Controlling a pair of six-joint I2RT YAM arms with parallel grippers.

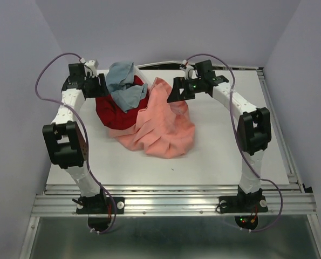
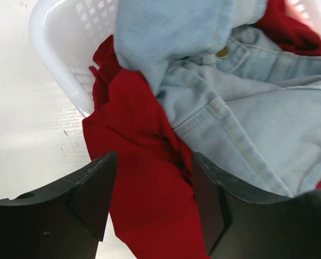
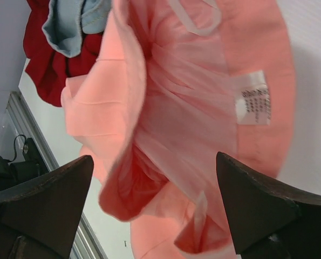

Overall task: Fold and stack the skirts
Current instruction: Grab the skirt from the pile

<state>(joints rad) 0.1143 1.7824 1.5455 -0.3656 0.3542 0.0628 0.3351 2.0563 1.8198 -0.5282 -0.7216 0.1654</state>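
Separating step, apparently: left gripper [image 2: 152,162] and right gripper [image 3: 154,159] both released. Next, pinch the salmon-pink pleated cloth skirt [image 3: 203,108] clear.

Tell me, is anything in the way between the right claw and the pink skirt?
No, nothing visible is. The right claw hangs open just over the pink skirt, with only pink cloth right in front of it. The red skirt and the blue skirt lie off to one side.

The blue-grey skirt [image 2: 246,118] is stitched denim, red skirt [image 2: 144,162] and salmon skirt [image 3: 192,135] matt cloth, basket [image 2: 55,51] glossy plastic.
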